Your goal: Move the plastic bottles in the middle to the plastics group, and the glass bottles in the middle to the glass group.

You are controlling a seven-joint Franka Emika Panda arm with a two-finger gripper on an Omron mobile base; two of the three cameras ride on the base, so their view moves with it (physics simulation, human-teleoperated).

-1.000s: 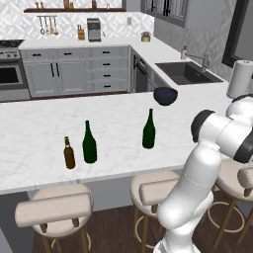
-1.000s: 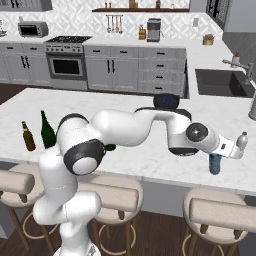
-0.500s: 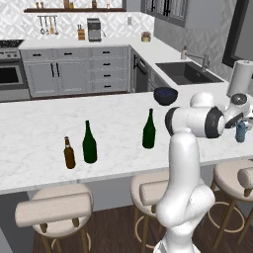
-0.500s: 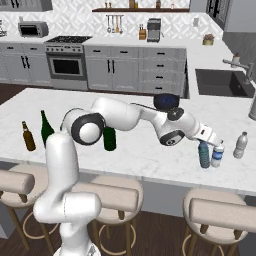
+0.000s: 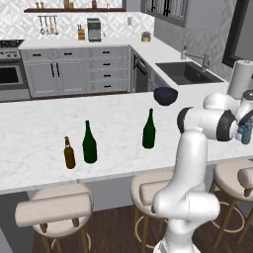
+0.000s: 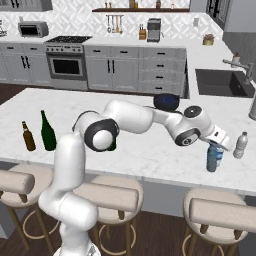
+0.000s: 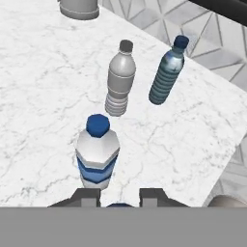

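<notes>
Standing by the hand point(image 7: 119, 195): three plastic bottles point(image 7: 98, 152); farther off: two green bottles point(image 5: 89, 143).

Bare marble lies open from nine to eleven o'clock in the hand view, while the blue-capped bottle point(image 7: 97, 153) blocks dead ahead and the grey bottle point(image 7: 119, 79) and teal bottle point(image 7: 167, 71) crowd twelve to one o'clock

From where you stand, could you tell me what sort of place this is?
It looks like a home kitchen, rendered rather than real. A stove with an oven sits among grey cabinets, a sink with a faucet is set in the side counter, and bar stools line a marble island counter.
</notes>
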